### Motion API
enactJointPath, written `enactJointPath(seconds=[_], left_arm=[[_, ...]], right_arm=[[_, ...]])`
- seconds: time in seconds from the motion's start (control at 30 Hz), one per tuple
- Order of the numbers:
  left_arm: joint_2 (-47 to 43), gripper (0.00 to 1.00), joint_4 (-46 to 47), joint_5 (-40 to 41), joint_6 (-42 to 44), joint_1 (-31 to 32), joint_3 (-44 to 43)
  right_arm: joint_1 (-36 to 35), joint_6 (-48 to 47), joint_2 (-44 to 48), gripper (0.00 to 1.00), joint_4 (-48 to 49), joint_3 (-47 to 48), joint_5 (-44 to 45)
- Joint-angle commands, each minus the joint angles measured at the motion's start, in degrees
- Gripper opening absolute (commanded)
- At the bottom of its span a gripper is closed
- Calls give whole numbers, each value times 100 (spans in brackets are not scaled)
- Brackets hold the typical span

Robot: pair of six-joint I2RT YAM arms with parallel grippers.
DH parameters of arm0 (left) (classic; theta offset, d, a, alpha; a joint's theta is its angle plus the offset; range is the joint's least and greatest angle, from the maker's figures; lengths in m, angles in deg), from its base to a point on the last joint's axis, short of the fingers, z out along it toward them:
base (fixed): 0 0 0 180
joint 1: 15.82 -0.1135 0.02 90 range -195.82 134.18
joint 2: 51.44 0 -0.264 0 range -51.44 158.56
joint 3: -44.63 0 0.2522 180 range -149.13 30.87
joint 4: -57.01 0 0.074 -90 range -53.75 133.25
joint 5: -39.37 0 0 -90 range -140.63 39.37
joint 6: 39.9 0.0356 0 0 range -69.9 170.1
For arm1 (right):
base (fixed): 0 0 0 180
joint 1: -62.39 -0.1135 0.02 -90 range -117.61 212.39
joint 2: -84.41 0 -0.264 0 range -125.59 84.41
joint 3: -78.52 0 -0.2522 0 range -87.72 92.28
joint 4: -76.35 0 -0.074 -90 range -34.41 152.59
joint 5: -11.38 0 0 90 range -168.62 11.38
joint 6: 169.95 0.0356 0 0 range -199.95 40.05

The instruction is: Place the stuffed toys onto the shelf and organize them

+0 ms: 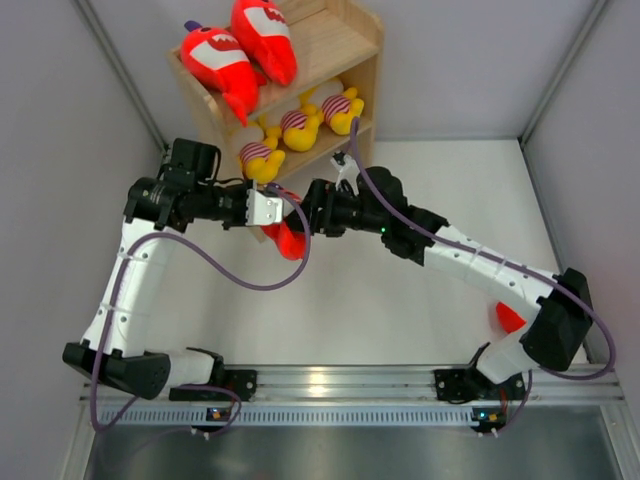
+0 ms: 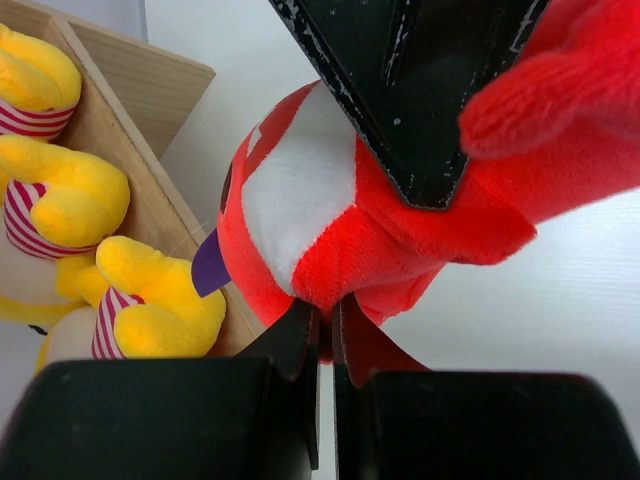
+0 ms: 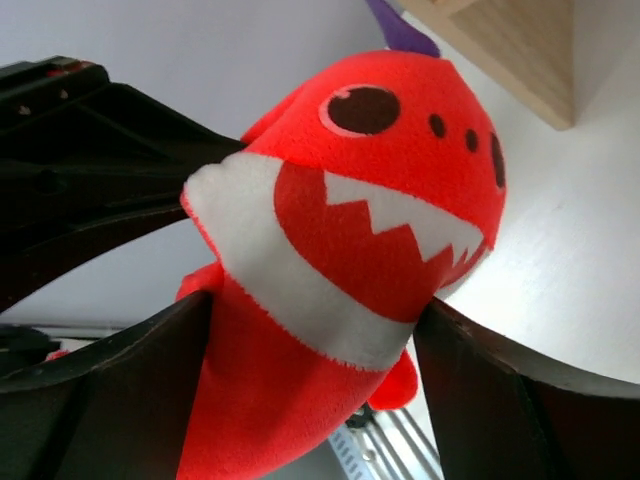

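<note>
The shark, a fuzzy red plush with a white felt band round a jagged-toothed mouth, dark oval eye and a purple fin, sits between the two grippers just in front of the shelf's near corner; I can't tell whether it touches the table. The right gripper has its jaws spread wide, with the matte black fingers pressed against either flank of the soft body, so the shark is being clamped across its width, face toward that wrist camera. The left gripper comes in from the other side with its jaws drawn together, pinching a thin flap of red pile at the shark's underside. Just beside it is the shelf, pale bare wood with visible grain, flat boards and solid side panels. Three yellow plushes lie in a row on the lower tier, rounded and fleecy, in red-and-white striped shirts, the nearest close to the held shark. Two more sharks lie on the top board, leaning together, tails pointing toward the front edge. Another red plush shows under the right arm's elbow, well apart from the shelf and mostly hidden. Purple cables loop along both white, ribbed arms
</note>
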Motion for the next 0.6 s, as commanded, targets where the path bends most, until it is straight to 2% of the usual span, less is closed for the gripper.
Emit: enactJointPath(seconds=[0.0, 0.03, 0.1, 0.13, 0.2, 0.23, 0.27, 0.3, 0.37, 0.4, 0.43, 0.57], left_arm=[[-135, 0, 109, -84, 105, 34, 45], [-118, 0, 109, -102, 97, 34, 37], [-126, 0, 109, -120, 26, 34, 2], [-135, 0, 118, -128, -61, 34, -7], [-144, 0, 100, -129, -210, 25, -77], [-161, 2, 109, -137, -333, 34, -104], [-170, 15, 100, -146, -630, 34, -139], [-196, 44, 100, -181, -816, 34, -235], [-223, 61, 109, -190, -1448, 34, -419], [-275, 74, 100, -173, -1685, 34, -499], [-293, 76, 100, -138, -2158, 34, -587], [-381, 79, 100, 213, -3162, 34, -1288]], right_arm=[[-120, 616, -198, 78, 1380, -86, -792], [-128, 617, -252, 59, 1407, -17, -863], [-128, 504, -313, 39, 1276, 45, -794], [-128, 459, -296, 20, 1267, 19, -706], [-93, 276, -191, 1, 1057, 19, -592], [-50, 161, -138, 0, 925, 28, -382], [-32, 29, -77, 0, 811, 54, -241], [3, -285, 80, 0, 523, 72, -109], [65, -725, 274, 0, 389, 72, 111], [161, -867, 475, 0, 336, 72, 129], [214, -990, 573, 0, 274, 107, 121], [591, -1719, 837, 0, -279, 659, 68]])
